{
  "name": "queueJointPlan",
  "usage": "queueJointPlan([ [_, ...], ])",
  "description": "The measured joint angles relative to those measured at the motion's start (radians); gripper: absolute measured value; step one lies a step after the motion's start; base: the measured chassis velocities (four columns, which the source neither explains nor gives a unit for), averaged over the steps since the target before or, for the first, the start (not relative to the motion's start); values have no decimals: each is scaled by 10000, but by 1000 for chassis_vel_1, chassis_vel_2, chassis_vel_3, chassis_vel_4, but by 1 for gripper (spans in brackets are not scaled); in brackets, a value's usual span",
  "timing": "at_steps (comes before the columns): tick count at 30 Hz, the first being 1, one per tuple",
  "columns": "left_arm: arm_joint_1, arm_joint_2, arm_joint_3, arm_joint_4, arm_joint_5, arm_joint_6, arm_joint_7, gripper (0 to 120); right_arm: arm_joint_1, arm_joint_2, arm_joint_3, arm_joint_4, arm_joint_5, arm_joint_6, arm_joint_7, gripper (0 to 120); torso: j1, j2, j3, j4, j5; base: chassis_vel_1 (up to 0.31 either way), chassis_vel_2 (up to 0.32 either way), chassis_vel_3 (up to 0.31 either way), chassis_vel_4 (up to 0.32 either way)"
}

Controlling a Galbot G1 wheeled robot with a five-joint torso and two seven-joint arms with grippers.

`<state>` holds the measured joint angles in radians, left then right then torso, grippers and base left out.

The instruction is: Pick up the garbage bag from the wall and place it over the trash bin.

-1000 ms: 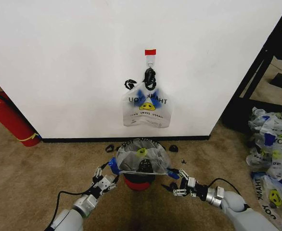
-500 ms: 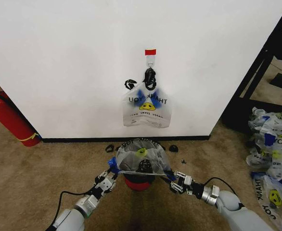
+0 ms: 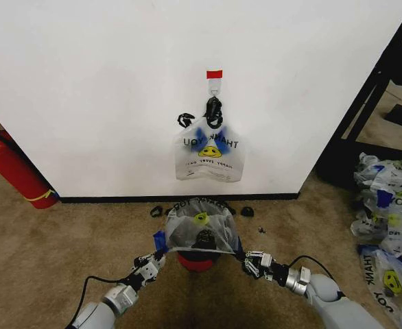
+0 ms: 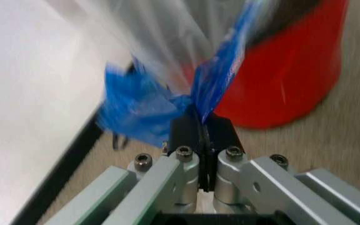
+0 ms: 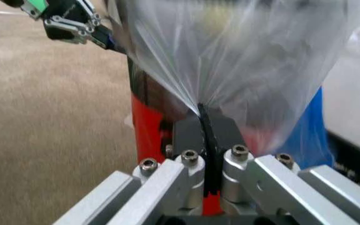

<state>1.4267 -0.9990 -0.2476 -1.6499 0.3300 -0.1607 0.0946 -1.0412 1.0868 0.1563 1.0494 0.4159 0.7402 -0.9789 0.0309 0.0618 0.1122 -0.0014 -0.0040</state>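
Stretched between both grippers, the garbage bag (image 3: 201, 232) is draped over the trash bin (image 3: 197, 258), which stands on the carpet (image 3: 50, 260) just in front of the wall (image 3: 105, 89). The bin's red base is seen below the translucent plastic, and its dark upper part shows through the film. The left gripper (image 3: 152, 262) is held low at the bin's left side, its jaws pinched shut on a blue handle of the bag; in the left wrist view the black pads (image 4: 186, 133) are pressed together with the blue plastic caught between them, close to the red base. The right gripper (image 3: 247, 263) is held at the bin's right side at about the same height, its fingers likewise clenched on the bag; in the right wrist view the clear film is seen fanning out from the closed pads (image 5: 189, 133). On the wall above, a second bag (image 3: 208, 154) with the same print is hung from a hook (image 3: 214, 86) topped with red tape. A fire extinguisher (image 3: 12, 168) is leaned at the left, and a heap of printed bags (image 3: 389, 219) is piled at the right.
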Motion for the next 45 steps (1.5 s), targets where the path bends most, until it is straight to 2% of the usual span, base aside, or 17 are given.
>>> queueJointPlan([
  [7,-116,-163,56,517,1,-158,-342,0,191,417,-160,-792,-116,450,550,0,0,0,0,1,2,0,0,0,0],
  [11,18,-108,126,197,-403,-591,-505,0,168,287,-212,-628,241,439,558,18,0,0,0,0,1,0,0,0,0],
  [12,18,-108,126,197,-403,-591,-505,0,168,287,-212,-628,241,439,558,18,0,0,0,0,1,0,0,0,0],
  [16,138,27,-91,42,-280,-1106,295,15,122,-149,-44,-408,799,-18,-813,33,0,0,0,1,2,0,0,0,0],
  [19,155,118,-394,35,228,-1731,1640,29,57,-766,218,-302,1109,-823,-2250,47,0,0,0,0,2,0,0,0,0],
  [20,155,118,-394,35,228,-1731,1640,29,57,-766,218,-302,1109,-823,-2250,47,0,0,0,0,2,0,0,0,0],
  [24,105,77,-1157,-117,767,-2540,4096,43,70,-1469,545,-310,1766,-1892,-4034,62,0,0,0,-3,3,0,0,0,0],
  [27,101,-37,-1900,-448,1046,-2852,6074,56,-121,-1970,549,330,3217,-3109,-4325,75,0,0,0,0,1,0,0,0,0],
  [29,101,-63,-2071,-534,1135,-2895,6398,60,-236,-2087,492,664,3843,-3422,-4067,79,0,0,0,0,2,0,0,0,0],
  [31,95,-109,-2379,-721,1174,-2940,6757,70,-555,-2287,362,1591,4845,-3949,-3054,88,0,1,0,2,2,0,0,0,0],
  [33,91,-123,-2480,-798,1096,-2933,6799,71,-729,-2365,294,2022,5133,-4122,-2547,90,0,1,0,4,2,0,0,0,0],
  [34,90,-167,-2631,-910,1014,-2844,6812,82,-1079,-2478,181,2752,5448,-4344,-1731,98,0,0,0,4,1,0,0,0,0],
  [36,76,-239,-2811,-1022,1059,-2666,6811,86,-1416,-2545,95,3419,5587,-4537,-1060,99,0,1,0,1,1,0,0,0,0],
  [39,-45,-367,-3115,-1100,1596,-2148,6590,97,-2546,-2702,-200,5294,5664,-5216,1102,100,0,2,0,-2,1,0,0,0,0],
  [43,-186,-471,-3128,-773,1886,-1819,6141,100,-3508,-2781,-418,7060,5709,-5837,4150,100,0,2,-1,0,1,0,0,0,0],
  [44,-186,-471,-3128,-773,1886,-1819,6141,100,-3508,-2781,-418,7060,5709,-5837,4150,100,0,2,-1,0,1,0,0,0,0],
  [45,-217,-511,-3136,-679,1943,-1752,5833,100,-3692,-2793,-471,7550,5828,-5946,5194,100,0,2,0,0,0,0,0,0,0],
])
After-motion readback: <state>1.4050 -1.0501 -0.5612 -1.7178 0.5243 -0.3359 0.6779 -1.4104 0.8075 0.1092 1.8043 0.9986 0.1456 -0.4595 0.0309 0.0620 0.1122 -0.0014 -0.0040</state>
